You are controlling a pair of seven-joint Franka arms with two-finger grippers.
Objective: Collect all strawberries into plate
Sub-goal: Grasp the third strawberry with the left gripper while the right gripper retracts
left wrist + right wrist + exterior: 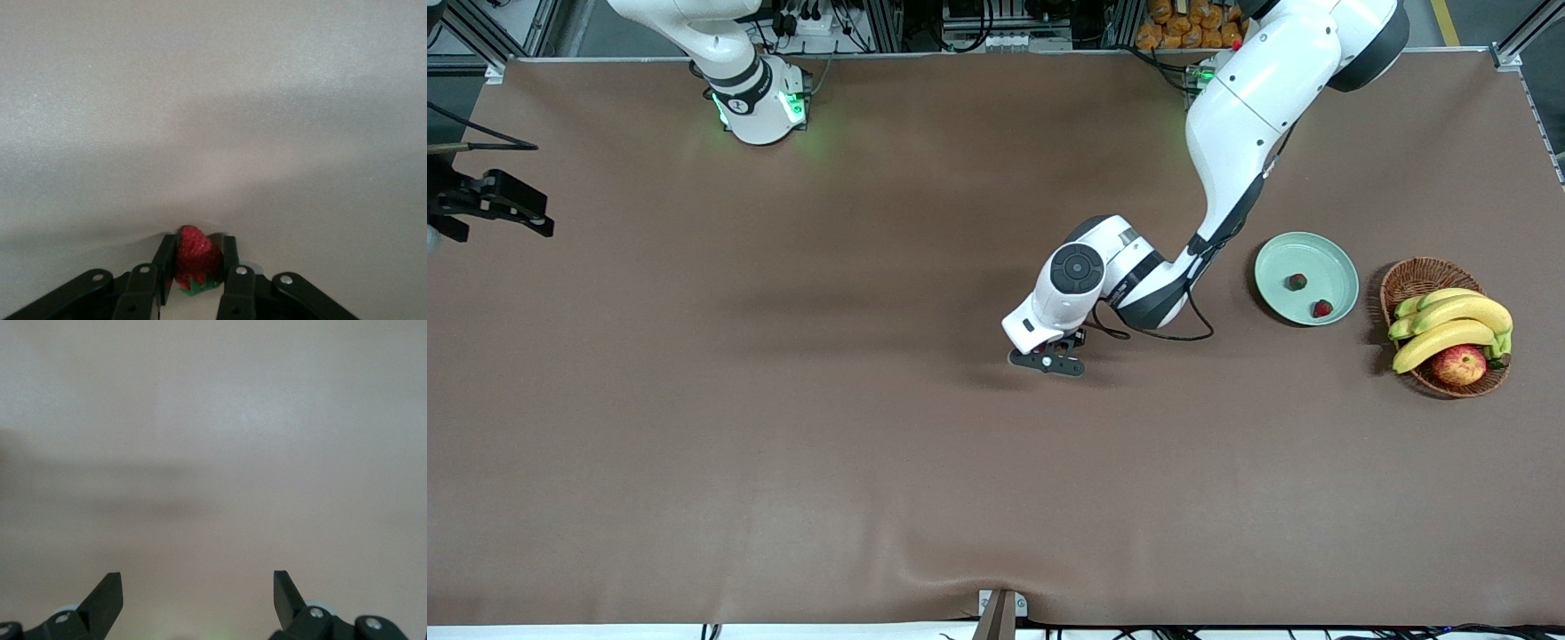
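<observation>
Left gripper, low at mid-table, pinches the third strawberry between its fingers; two strawberries already lie in the plate beside the basket; right gripper waits, jaws wide, empty; only carry-and-drop apparently left.

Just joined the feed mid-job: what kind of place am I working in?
Most likely a robotics lab. Two arms are bolted along a brown-covered table, aluminium framing and cabling run by their bases, and the fruit on the plate and in the basket looks like staged props.
</observation>
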